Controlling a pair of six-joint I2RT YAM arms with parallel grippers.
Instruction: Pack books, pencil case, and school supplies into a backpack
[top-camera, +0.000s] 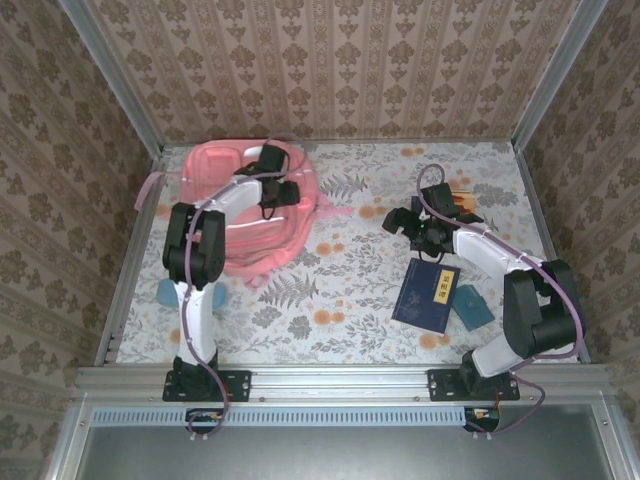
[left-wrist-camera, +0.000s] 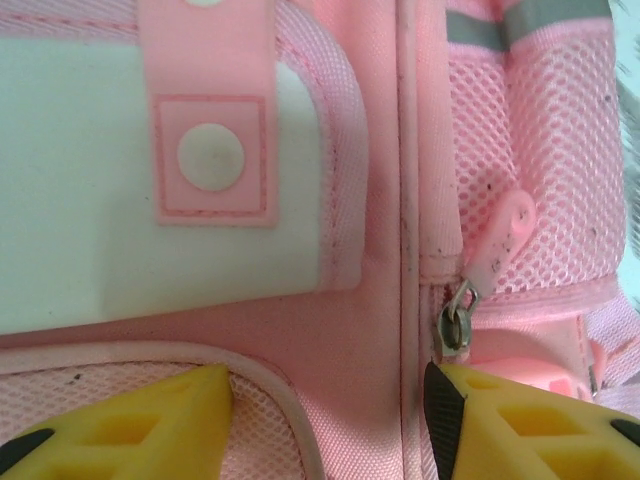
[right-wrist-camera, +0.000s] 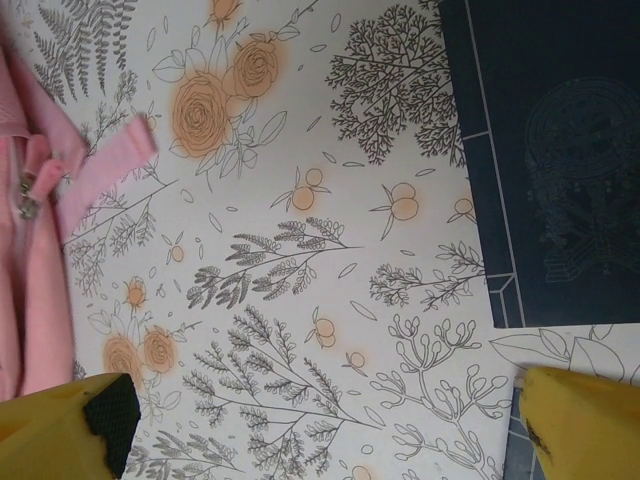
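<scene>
Backpack (top-camera: 240, 225) fabric crowds the left gripper (left-wrist-camera: 328, 420). Its yellow fingers (left-wrist-camera: 150, 425) stand partway apart against pink mesh, with nothing pinched between them. A metal zipper slider (left-wrist-camera: 456, 328) sits right at the tip of 1 finger, and its pink pull tab (left-wrist-camera: 505, 238) slants away from it. A white patch (left-wrist-camera: 90, 180) with a pink snap tab (left-wrist-camera: 212, 150) lies beyond the other finger. From above, the left arm folds across the backpack and its gripper hangs over the right half.

Right of the backpack, the right gripper (top-camera: 413, 226) hovers over floral cloth (top-camera: 340, 290), jaws spread wide and empty. 1 pink strap end (right-wrist-camera: 105, 160) trails off the backpack toward it.

The navy book (top-camera: 427, 295) lies flat well right of the backpack. The teal flat square (top-camera: 474, 306) sits just beside the book's edge farthest from the backpack. An orange-brown booklet (top-camera: 463, 190) lies farther right of the backpack, partly hidden behind the right arm. A small teal item (top-camera: 165, 292) rests near the backpack's near-left corner, beside the left arm.

A broad stretch of cloth lies open between the backpack and the navy book. The aluminium rail (top-camera: 128, 250) runs close along the backpack's left side, and the wallpapered wall (top-camera: 330, 70) stands just behind its top.
</scene>
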